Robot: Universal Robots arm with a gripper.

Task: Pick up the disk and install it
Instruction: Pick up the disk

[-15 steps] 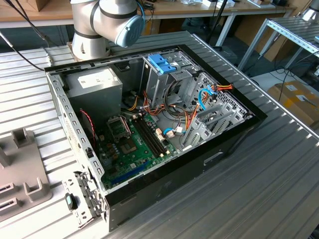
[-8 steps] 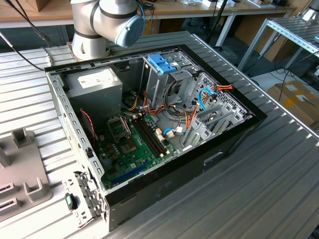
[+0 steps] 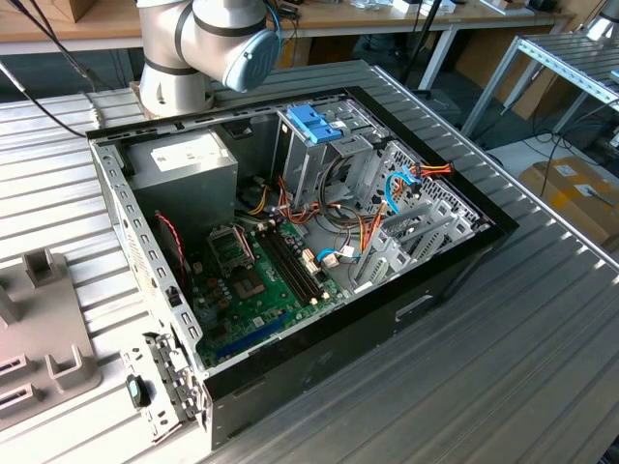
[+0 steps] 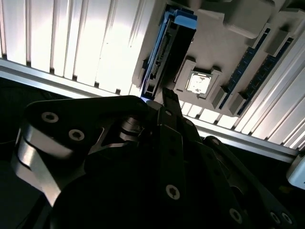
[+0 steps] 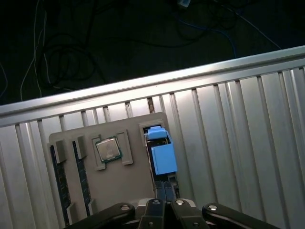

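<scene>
Silver-grey ribbed aluminium table (image 3: 542,367) carries an open black desktop computer case (image 3: 290,242) on its side, green motherboard (image 3: 256,280) exposed. Inside it stands a metal drive cage with a blue plastic top (image 3: 314,126). A grey moulded parts tray (image 3: 39,329) sits at the exterior view's left edge, well apart from the cage. The arm's base (image 3: 174,58) stands behind the case.

First wrist view, looking down on the tray. The flat rectangular silver-grey metal disk (image 5: 159,143) stands on edge in a slot at the tray's side, with a blue plastic rail (image 5: 165,161) on its upper edge. A square processor chip (image 5: 108,149) and dark memory sticks (image 5: 55,176) lie beside it. The black gripper (image 5: 165,191) sits over one end of the disk, in line with its thin edge. Jaw state: shut, holding nothing.

Second wrist view. The disk's dark connector end faces the gripper, whose tip is just beside that end. I cannot tell whether they touch.

Handling, judged: a rigid metal body, dense for its size, with smooth flanks likely to slip. It is probably shock-sensitive, so no knocks. The best hold is across the two broad faces near the upper edge, clear of the connector end and the rail.
</scene>
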